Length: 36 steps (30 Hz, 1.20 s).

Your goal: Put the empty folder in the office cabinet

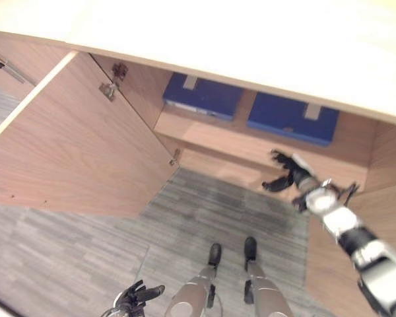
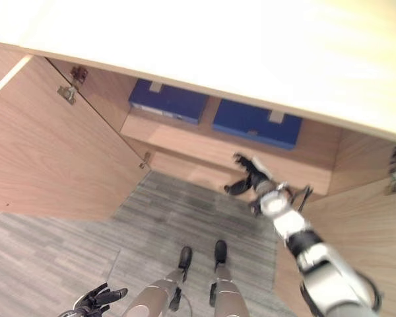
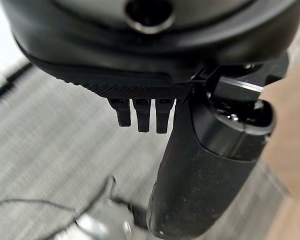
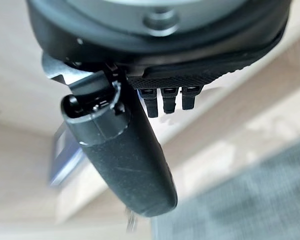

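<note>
Left eye view: two blue folders [image 1: 204,94] [image 1: 292,117] were seen lying flat on the cabinet shelf [image 1: 211,135]. The right hand [image 1: 289,173] was held empty, fingers spread, just below it; the left hand [image 1: 133,297] hung relaxed, empty.

The cabinet [image 1: 264,142] is light brown wood with a fine straight grain, and its top is a pale cream. On its shelf lie two folders: the left folder [image 1: 203,94] and the right folder [image 1: 292,117], both deep blue, each with a small beige tab at its far edge. The open cabinet door [image 1: 72,142], left of the shelf, shows the same wood grain and carries a silver hinge [image 1: 107,90]. The floor [image 1: 204,214] before the cabinet is grey carpet, streaked in darker and lighter bands. Below the right folder, the right hand [image 1: 289,173] is black, with a black thumb. The left hand [image 1: 135,297], well below the door, is black.
</note>
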Tool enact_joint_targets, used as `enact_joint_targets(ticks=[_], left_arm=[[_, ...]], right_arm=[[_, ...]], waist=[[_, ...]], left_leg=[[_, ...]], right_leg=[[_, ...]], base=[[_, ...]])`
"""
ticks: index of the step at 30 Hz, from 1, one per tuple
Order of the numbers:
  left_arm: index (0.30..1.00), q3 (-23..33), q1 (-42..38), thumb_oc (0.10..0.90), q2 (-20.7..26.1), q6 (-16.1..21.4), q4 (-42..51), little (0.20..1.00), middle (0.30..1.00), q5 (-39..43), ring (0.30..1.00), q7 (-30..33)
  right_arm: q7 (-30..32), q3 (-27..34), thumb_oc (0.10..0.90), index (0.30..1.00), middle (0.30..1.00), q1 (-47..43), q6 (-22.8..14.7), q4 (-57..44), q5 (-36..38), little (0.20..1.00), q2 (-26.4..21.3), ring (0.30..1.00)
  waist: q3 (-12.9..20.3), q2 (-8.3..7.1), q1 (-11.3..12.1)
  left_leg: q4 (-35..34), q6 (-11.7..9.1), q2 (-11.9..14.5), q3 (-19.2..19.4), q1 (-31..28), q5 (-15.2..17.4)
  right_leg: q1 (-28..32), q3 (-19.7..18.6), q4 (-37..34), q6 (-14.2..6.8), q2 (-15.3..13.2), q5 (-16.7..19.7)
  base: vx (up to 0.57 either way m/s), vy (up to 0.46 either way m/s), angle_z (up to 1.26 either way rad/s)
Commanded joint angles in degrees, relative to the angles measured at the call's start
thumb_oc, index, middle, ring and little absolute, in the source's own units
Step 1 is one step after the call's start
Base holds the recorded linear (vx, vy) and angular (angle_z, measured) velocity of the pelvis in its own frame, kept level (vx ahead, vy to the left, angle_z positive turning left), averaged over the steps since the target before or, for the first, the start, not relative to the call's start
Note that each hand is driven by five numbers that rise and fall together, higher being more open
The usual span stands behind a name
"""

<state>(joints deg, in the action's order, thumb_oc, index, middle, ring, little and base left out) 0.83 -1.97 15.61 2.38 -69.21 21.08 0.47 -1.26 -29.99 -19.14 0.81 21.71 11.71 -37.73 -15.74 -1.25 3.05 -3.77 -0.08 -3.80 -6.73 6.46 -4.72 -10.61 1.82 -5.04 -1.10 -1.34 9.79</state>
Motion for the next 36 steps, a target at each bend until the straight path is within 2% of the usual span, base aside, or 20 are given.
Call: enact_joint_targets(ticks=[1,5,6,9,10,12,14,15,18,21,23,24,26,27,29,31,32,33,35,36], left_arm=[[0.900,-1.2,2.6,0.800,1.1,-0.5,-5.6,0.900,0.900,-6.2,0.900,-1.5],[0.900,-1.0,2.3,0.800,0.2,-0.8,-6.7,0.900,0.900,-9.4,0.900,-1.7],[0.900,-0.9,1.9,0.800,-0.4,-1.3,-8.1,0.900,0.900,-11.7,0.900,-1.8],[0.900,-1.2,1.5,0.800,-1.0,-1.6,-9.1,0.900,0.900,-13.5,0.900,-1.9],[0.900,-1.6,1.2,0.800,-1.5,-2.2,-9.8,0.900,0.900,-15.0,0.900,-1.9],[0.900,-1.7,1.2,0.800,-1.6,-2.4,-10.3,0.900,0.900,-16.0,0.900,-1.7],[0.900,-1.8,0.8,0.800,-2.0,-2.9,-12.1,0.900,0.900,-17.3,0.900,-1.1],[0.900,-1.7,0.4,0.800,-1.9,-3.7,-13.6,0.900,0.900,-19.8,0.900,-0.5],[0.900,-1.6,0.1,0.800,-1.0,-4.2,-15.3,0.900,0.900,-23.1,0.900,-0.5],[0.900,-0.8,0.4,0.800,0.1,-4.6,-15.2,0.900,0.900,-24.9,0.900,-0.6],[0.900,-0.3,0.7,0.800,1.5,-4.3,-14.9,0.900,0.900,-25.8,0.900,-1.3],[0.900,-0.4,0.8,0.800,2.5,-4.3,-14.5,0.900,0.900,-26.7,0.900,-2.2],[0.900,-0.6,0.5,0.800,3.9,-4.2,-14.3,0.900,0.900,-27.9,0.900,-3.2],[0.900,-0.6,0.5,0.800,3.9,-4.2,-14.3,0.900,0.900,-27.9,0.900,-3.2],[0.900,-1.3,-0.2,0.800,5.2,-4.2,-14.2,0.900,0.900,-29.1,0.900,-4.1],[0.900,-1.5,-1.0,0.800,5.5,-4.2,-14.0,0.900,0.900,-28.7,0.900,-4.4],[0.900,-1.3,-1.2,0.800,5.1,-4.0,-14.0,0.900,0.900,-27.3,0.900,-4.2],[0.900,-1.9,-1.3,0.800,3.2,-3.4,-12.9,0.900,0.900,-25.5,0.900,-3.0],[0.900,-3.3,-3.1,0.800,0.2,-4.4,-12.8,0.900,0.900,-24.3,0.900,-2.4],[0.900,-3.3,-3.1,0.800,0.2,-4.4,-12.8,0.900,0.900,-24.3,0.900,-2.4]], right_arm=[[-2.0,8.1,0.800,0.900,0.900,1.4,-5.9,-5.5,-0.6,0.900,-6.8,0.900],[-4.9,12.9,0.800,0.900,0.900,9.1,-6.6,-12.8,0.5,0.900,-8.6,0.900],[-5.7,15.2,0.800,0.900,0.900,13.0,-6.9,-14.8,1.1,0.900,-8.0,0.900],[-5.8,16.5,0.800,0.900,0.900,16.2,-6.4,-14.7,0.3,0.900,-6.5,0.900],[-5.2,17.5,0.800,0.900,0.900,18.9,-5.5,-13.3,0.1,0.900,-3.6,0.900],[-4.5,18.4,0.800,0.900,0.900,20.7,-5.2,-12.5,-0.2,0.900,-1.5,0.900],[-2.8,19.5,0.800,0.900,0.900,23.5,-4.7,-10.2,0.3,0.900,3.3,0.900],[-1.0,20.9,0.800,0.900,0.900,27.2,-4.2,-9.2,1.0,0.900,7.2,0.900],[-0.8,22.0,0.800,0.900,0.900,32.3,-3.7,-9.6,1.9,0.900,10.2,0.900],[-1.9,23.5,0.800,0.900,0.900,36.5,-3.1,-11.7,1.5,0.900,9.7,0.900],[-3.4,25.0,0.800,0.900,0.900,39.1,-2.8,-13.0,0.8,0.900,7.9,0.900],[-4.7,25.5,0.800,0.900,0.900,39.8,-2.1,-12.9,-2.6,0.900,5.4,0.900],[-6.8,25.8,0.800,0.900,0.900,40.5,-0.9,-12.6,-8.0,0.900,2.1,0.900],[-6.8,25.9,0.800,0.900,0.900,40.5,-0.9,-12.6,-8.0,0.900,2.1,0.900],[-9.2,26.6,0.800,0.900,0.900,41.4,0.0,-12.5,-10.9,0.900,-1.7,0.900],[-9.7,28.1,0.800,0.900,0.900,42.6,0.1,-12.4,-8.4,0.900,-3.1,0.900],[-9.5,29.5,0.800,0.900,0.900,43.1,-0.4,-11.8,-2.3,0.900,-1.5,0.900],[-7.9,31.8,0.800,0.900,0.900,43.0,-2.0,-7.6,7.4,0.900,3.2,0.900],[-5.4,34.7,0.800,0.900,0.900,44.1,-2.2,-6.1,11.2,0.900,7.8,0.900],[-5.4,34.7,0.800,0.900,0.900,44.1,-2.2,-6.1,11.1,0.900,7.8,0.900]], waist=[[8.7,1.13,-1.1],[11.3,0.36,-2.2],[12.9,-0.26,-3.1],[14.1,-0.64,-4.0],[15.2,-0.87,-4.9],[15.6,-0.98,-5.3],[16.3,-1.13,-6.6],[16.8,-1.33,-7.9],[17.6,-1.87,-10.1],[17.6,-2.25,-12.0],[17.3,-2.68,-13.5],[17.0,-3.07,-14.4],[17.0,-3.30,-15.2],[16.9,-3.18,-15.3],[16.8,-3.44,-16.4],[16.9,-3.67,-18.1],[17.1,-3.76,-19.6],[17.1,-3.72,-21.2],[17.6,-3.55,-23.2],[17.6,-3.54,-23.2]], left_leg=[[-1.2,0.2,-1.6,1.3,-1.4,3.8],[-1.2,0.4,-1.3,2.4,-3.7,4.9],[-1.2,0.5,-1.1,3.4,-4.9,5.6],[-1.2,0.7,-0.9,4.7,-6.1,6.2],[-1.2,0.9,-0.6,6.0,-7.1,6.8],[-1.2,1.1,-0.6,6.8,-7.7,7.1],[-1.2,1.3,-0.4,8.4,-8.6,7.6],[-1.2,1.4,-0.2,10.4,-9.6,8.2],[-1.2,1.5,0.0,13.4,-10.1,8.7],[-1.2,1.7,0.3,16.8,-10.8,9.2],[-1.2,1.8,0.6,20.6,-11.6,9.7],[-1.2,2.0,0.6,22.4,-12.1,9.9],[-1.2,2.0,0.7,23.7,-12.5,10.3],[-1.2,2.1,0.7,23.6,-12.7,10.4],[-1.2,2.1,0.7,24.9,-13.2,10.7],[-1.2,2.2,0.8,26.3,-13.6,10.9],[-1.2,2.3,0.8,27.4,-14.0,11.0],[-1.2,2.5,0.8,28.3,-14.2,11.1],[-1.2,2.7,0.8,29.0,-14.3,11.4],[-1.2,2.7,0.8,29.0,-14.3,11.4]], right_leg=[[3.7,2.9,0.0,-4.0,-0.2,-6.5],[5.6,2.2,0.0,-4.2,0.0,-6.7],[6.4,1.7,0.0,-4.3,0.1,-6.5],[7.1,0.8,0.0,-4.4,0.3,-6.4],[7.6,-0.2,0.0,-4.5,0.5,-6.2],[7.7,-0.8,0.0,-4.6,0.6,-6.1],[7.9,-2.1,0.0,-4.7,0.9,-5.7],[8.2,-3.8,0.0,-4.9,1.2,-5.3],[7.6,-6.2,0.1,-5.3,1.7,-4.5],[6.6,-9.0,0.6,-6.3,2.3,-3.6],[5.4,-11.8,1.2,-7.4,3.1,-2.5],[4.9,-13.1,1.6,-7.9,3.4,-2.1],[4.5,-14.0,1.9,-8.4,3.7,-1.8],[4.7,-13.9,1.9,-8.4,3.7,-2.0],[4.6,-14.7,2.0,-8.9,4.0,-1.7],[4.1,-16.0,2.4,-9.2,4.5,-1.4],[3.8,-17.1,2.7,-9.4,5.1,-1.2],[3.5,-17.9,2.9,-9.3,5.5,-1.0],[3.1,-18.7,3.1,-9.4,5.9,-1.0],[3.1,-18.7,3.1,-9.4,5.9,-1.0]], base=[[0.13,0.075,-0.11],[0.07,0.033,-0.40],[0.08,0.050,-0.34],[0.03,0.034,-0.30],[0.03,0.034,-0.30],[0.02,0.032,-0.25],[0.02,0.042,-0.52],[0.02,0.035,-0.61],[-0.01,0.024,-0.64],[-0.06,0.028,-0.93],[-0.10,0.048,-1.02],[-0.08,0.041,-0.93],[-0.04,0.035,-0.96],[-0.02,0.022,-0.70],[-0.03,0.031,-0.38],[-0.04,0.032,-0.08],[-0.04,0.022,-0.21],[-0.04,0.014,-0.31],[-0.02,0.009,-0.36],[0.01,0.021,-0.30]])
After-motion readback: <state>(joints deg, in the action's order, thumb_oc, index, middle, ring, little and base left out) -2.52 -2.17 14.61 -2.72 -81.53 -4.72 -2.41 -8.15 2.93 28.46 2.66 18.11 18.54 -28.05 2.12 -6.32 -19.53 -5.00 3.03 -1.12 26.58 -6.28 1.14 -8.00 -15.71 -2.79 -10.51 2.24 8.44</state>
